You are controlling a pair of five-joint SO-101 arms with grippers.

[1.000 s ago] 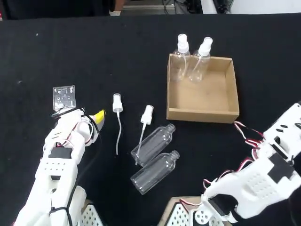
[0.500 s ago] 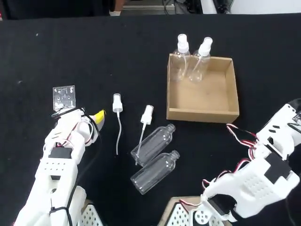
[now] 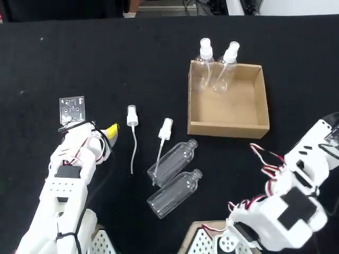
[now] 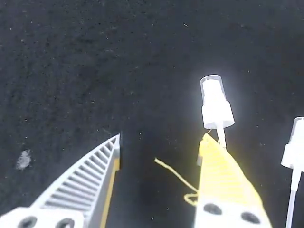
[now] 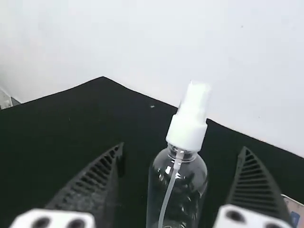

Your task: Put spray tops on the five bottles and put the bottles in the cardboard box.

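Two uncapped clear bottles (image 3: 172, 159) (image 3: 175, 193) lie side by side on the black table. Two loose spray tops (image 3: 132, 115) (image 3: 166, 128) with dip tubes lie to their left. The cardboard box (image 3: 254, 108) holds two capped bottles (image 3: 203, 66) (image 3: 226, 66) leaning on its back wall. My left gripper (image 3: 107, 135) (image 4: 161, 142) rests open, and the nearer spray top (image 4: 216, 104) lies just past its yellow fingertip. My right gripper (image 5: 181, 149) is open, with a capped upright bottle (image 5: 178, 185) standing ahead of its fingers, untouched.
A small clear square plate (image 3: 72, 109) is fixed to the left arm at its wrist. The right arm (image 3: 304, 169) with its loose wires takes up the front right corner. A pale wall (image 5: 142, 38) rises behind the table edge in the right wrist view.
The right arm has swung and drawn back toward the front of the table. The left arm, the loose spray tops and the lying bottles have not moved.
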